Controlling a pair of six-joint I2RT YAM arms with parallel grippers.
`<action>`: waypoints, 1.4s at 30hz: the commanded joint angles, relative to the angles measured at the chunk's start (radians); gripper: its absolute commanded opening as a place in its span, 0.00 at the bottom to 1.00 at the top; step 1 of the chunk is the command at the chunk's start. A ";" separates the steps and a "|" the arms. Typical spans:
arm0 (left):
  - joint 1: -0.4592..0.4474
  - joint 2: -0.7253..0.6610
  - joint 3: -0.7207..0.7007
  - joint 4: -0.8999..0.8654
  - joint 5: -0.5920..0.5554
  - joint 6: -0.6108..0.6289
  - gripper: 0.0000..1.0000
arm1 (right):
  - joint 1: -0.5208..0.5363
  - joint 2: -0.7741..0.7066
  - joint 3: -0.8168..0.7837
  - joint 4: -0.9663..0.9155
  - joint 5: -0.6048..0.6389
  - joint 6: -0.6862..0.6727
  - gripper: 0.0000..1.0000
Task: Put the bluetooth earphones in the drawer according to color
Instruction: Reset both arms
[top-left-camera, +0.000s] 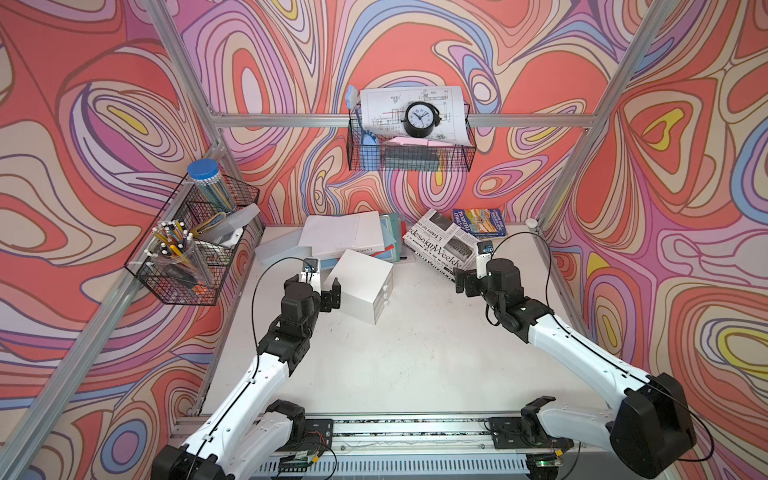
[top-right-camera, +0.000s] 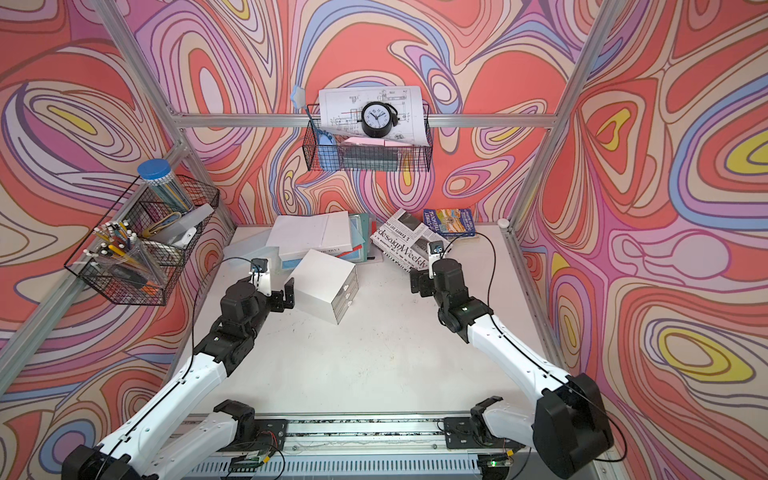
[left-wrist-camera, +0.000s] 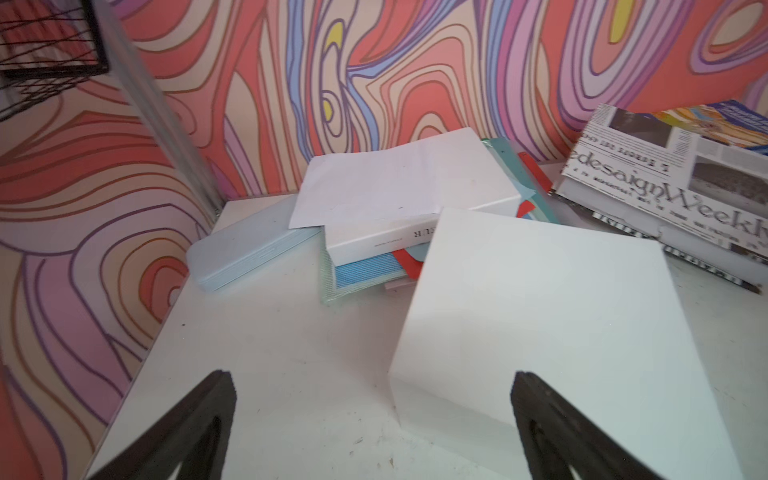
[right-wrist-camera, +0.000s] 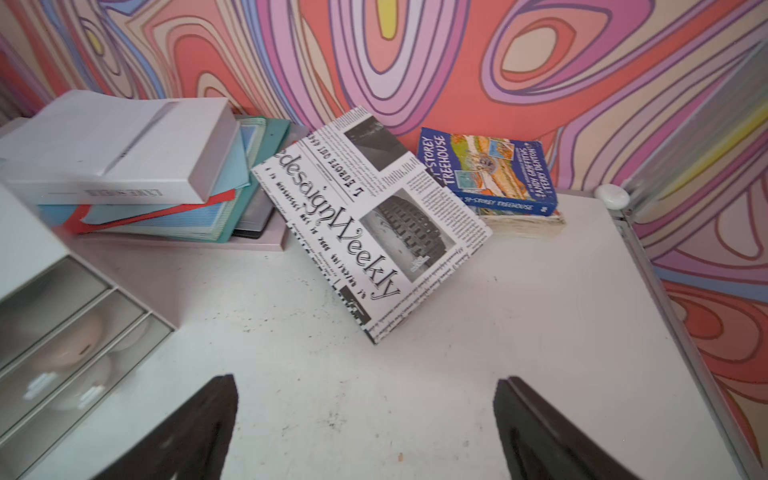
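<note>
The drawer (top-left-camera: 360, 277) (top-right-camera: 323, 279) is a white cabinet standing slantwise at mid table, its three clear fronts (right-wrist-camera: 62, 332) all pushed in. Through them I make out pale rounded earphones (right-wrist-camera: 85, 338); their colours are unclear. My left gripper (top-left-camera: 328, 287) (top-right-camera: 281, 293) (left-wrist-camera: 372, 378) is open beside the cabinet's near left corner (left-wrist-camera: 540, 316), which lies between its fingers. My right gripper (top-left-camera: 462, 280) (top-right-camera: 417, 282) (right-wrist-camera: 365, 382) is open over bare table to the cabinet's right, holding nothing. A small white pebble-shaped thing (right-wrist-camera: 611, 195) (top-left-camera: 532, 223) lies at the far right corner.
Behind the cabinet are a frosted pencil box (top-left-camera: 282, 249) (left-wrist-camera: 249, 249) and a stack of books and folders (top-left-camera: 349, 235). A folded newspaper (top-left-camera: 442, 245) (right-wrist-camera: 374, 232) and a blue paperback (top-left-camera: 478, 220) lie at the back right. Wire baskets hang on the left wall (top-left-camera: 191, 253) and back wall (top-left-camera: 411, 156).
</note>
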 joint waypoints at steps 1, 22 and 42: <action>0.027 0.009 -0.041 0.084 -0.212 -0.081 0.98 | -0.065 0.072 0.019 0.042 0.075 0.016 0.98; 0.173 0.522 -0.266 0.842 -0.242 -0.037 0.99 | -0.232 0.409 -0.203 0.717 0.113 -0.100 0.98; 0.210 0.623 -0.199 0.774 0.059 0.021 0.99 | -0.343 0.462 -0.386 1.085 -0.035 -0.020 0.98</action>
